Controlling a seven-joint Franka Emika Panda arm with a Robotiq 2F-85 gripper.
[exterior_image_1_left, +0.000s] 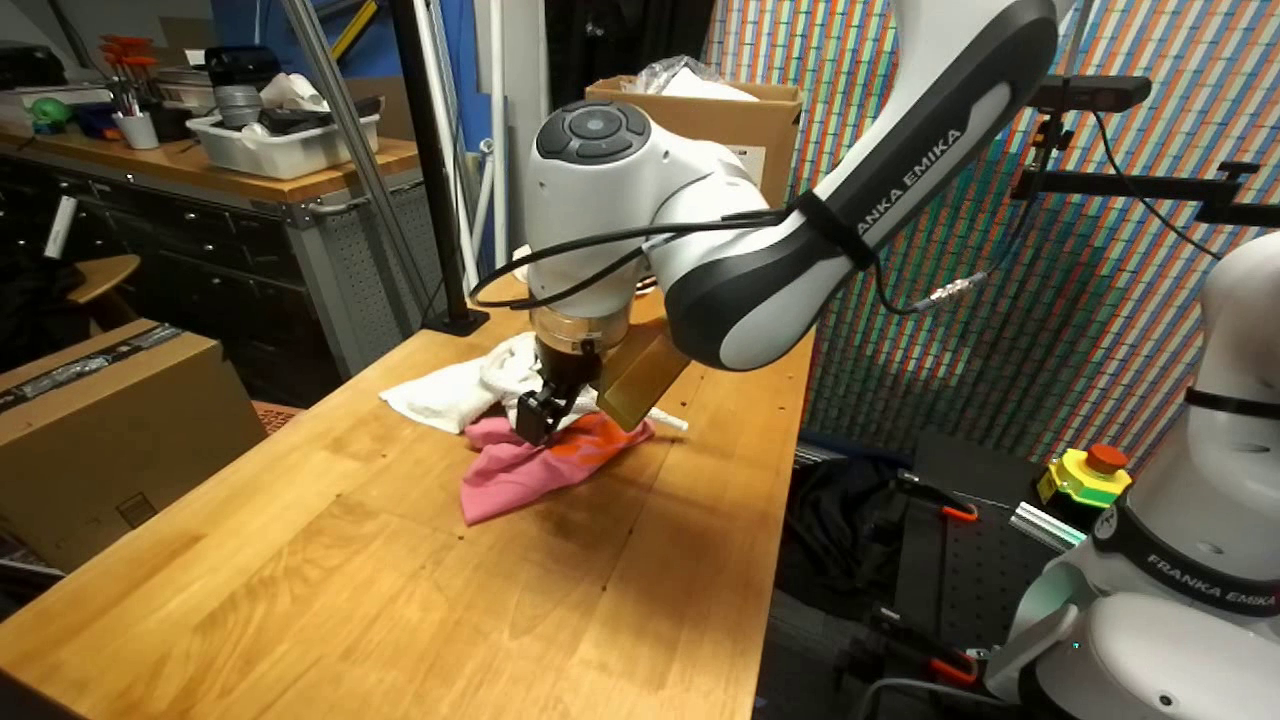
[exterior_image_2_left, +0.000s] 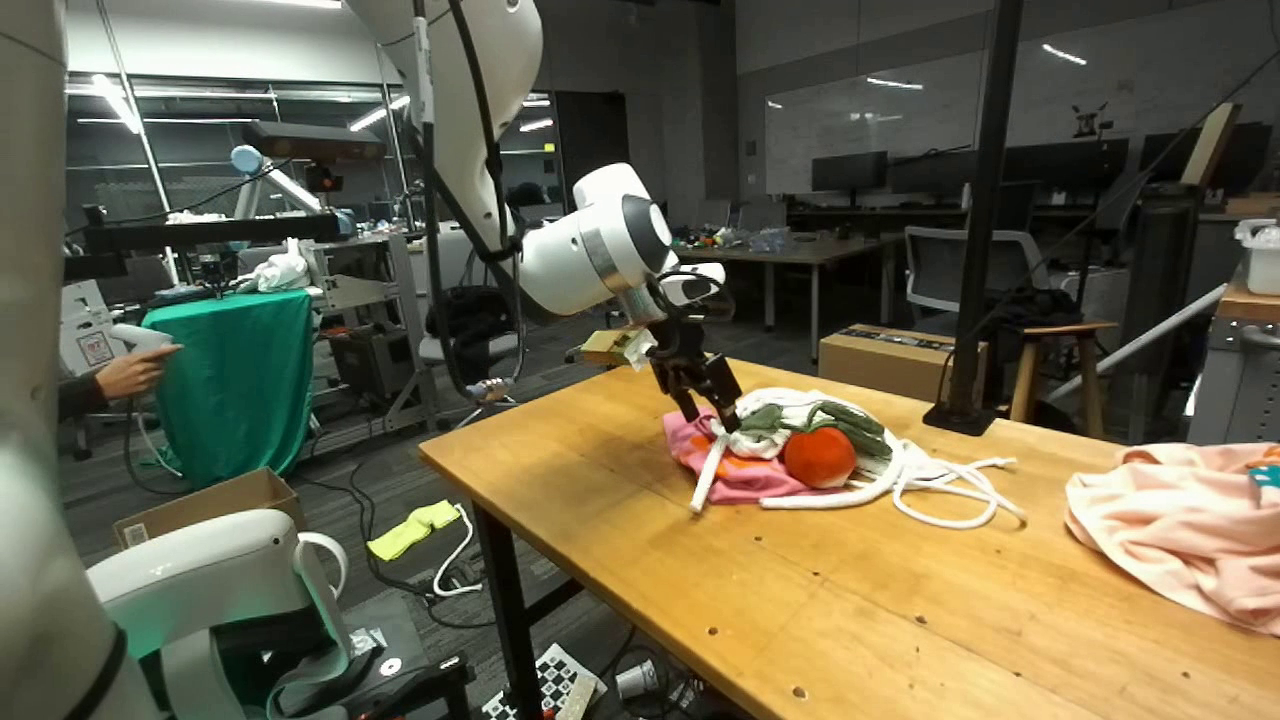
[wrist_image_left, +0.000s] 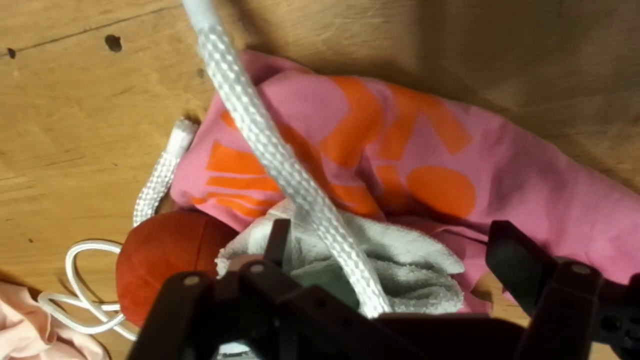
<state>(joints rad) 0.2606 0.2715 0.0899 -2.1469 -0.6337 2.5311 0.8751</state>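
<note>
The end effector (wrist_image_left: 389, 235) hangs low over the pink cloth (wrist_image_left: 540, 175), its jaws spread wide, and between them I can see a white braided cord (wrist_image_left: 292, 175) and a fluffy white cloth (wrist_image_left: 425, 290); whether they touch anything I can't tell from here. The cord passes over the pink cloth, which lies rumpled on the tabletop (exterior_image_2_left: 880, 650). A rounded red thing (exterior_image_2_left: 818, 457) sits at the pink cloth's edge, and a peach cloth (exterior_image_2_left: 1180, 520) lies well apart from the pink cloth
</note>
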